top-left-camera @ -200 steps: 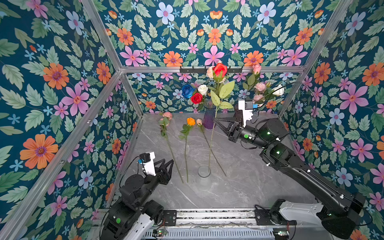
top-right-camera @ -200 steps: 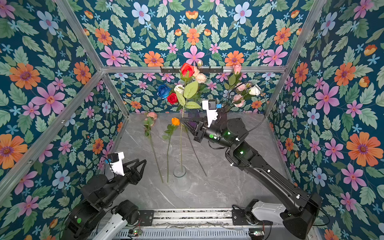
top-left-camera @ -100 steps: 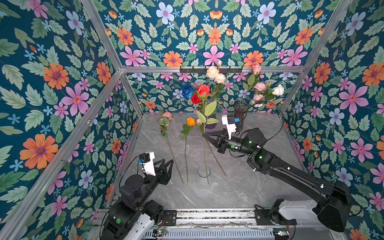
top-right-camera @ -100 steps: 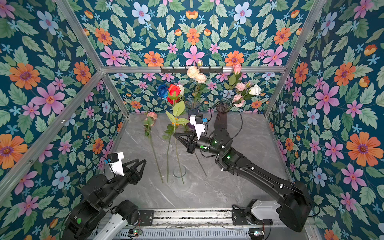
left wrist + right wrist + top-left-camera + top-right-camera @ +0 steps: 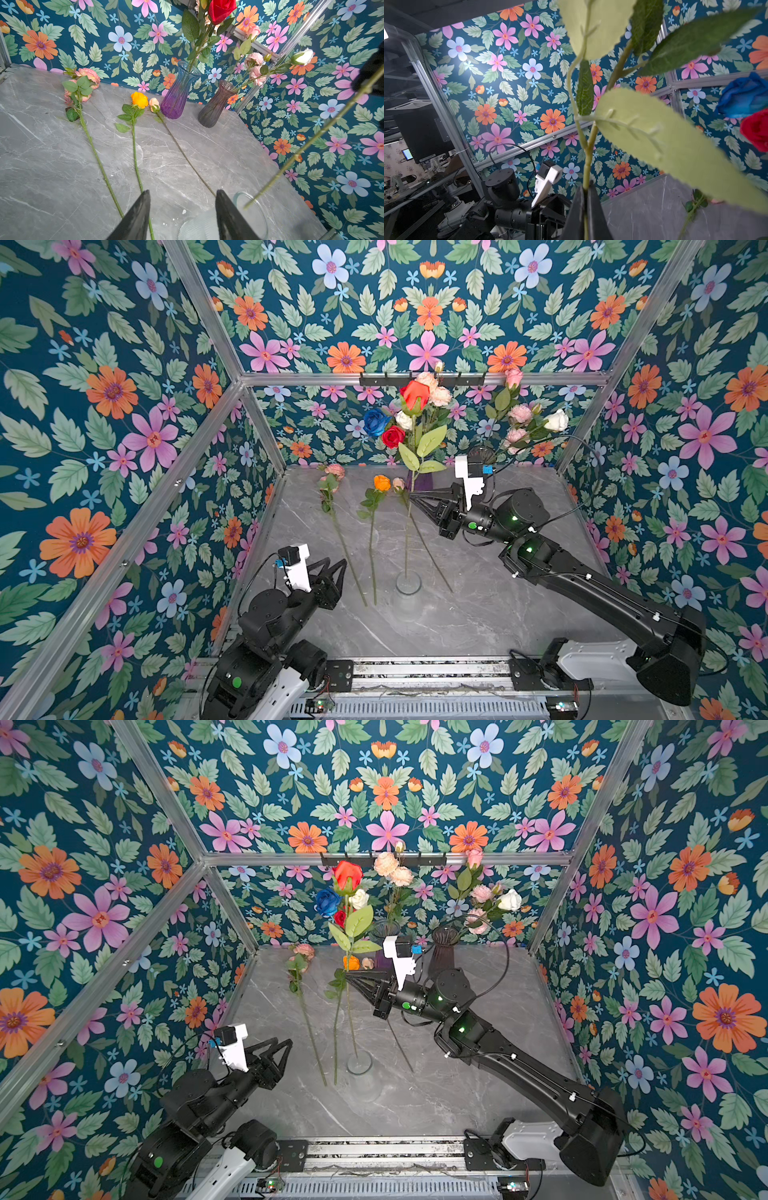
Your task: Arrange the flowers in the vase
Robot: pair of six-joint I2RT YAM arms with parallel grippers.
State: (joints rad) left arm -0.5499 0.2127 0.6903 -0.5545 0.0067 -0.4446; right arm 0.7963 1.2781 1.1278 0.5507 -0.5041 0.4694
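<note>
Right hand [image 5: 412, 496]: closed on the green stem of the red rose [image 5: 413, 393], clamped just below its lowest leaves. The rose stands nearly upright, head high above the counter [image 5: 498, 614]. The lower end of its stem reaches the mouth of the clear glass vase [image 5: 417, 588] at front centre. In the left wrist view the tip sits just inside the rim; depth inside I cannot tell.

Left hand [image 5: 336, 563]: fingers parted, holding nothing, hovering at front left, apart from every stem.

Lying flat on the counter, heads toward the back wall:
- pink peony [image 5: 334, 470], furthest left
- orange rose [image 5: 381, 483], beside it
- peach bud [image 5: 398, 484], its head just beside the purple vase [image 5: 176, 97]

The purple vase at the back holds blue, red, white and cream heads. The smoky vase [image 5: 214, 108] next to it holds pink and white ones.
</note>
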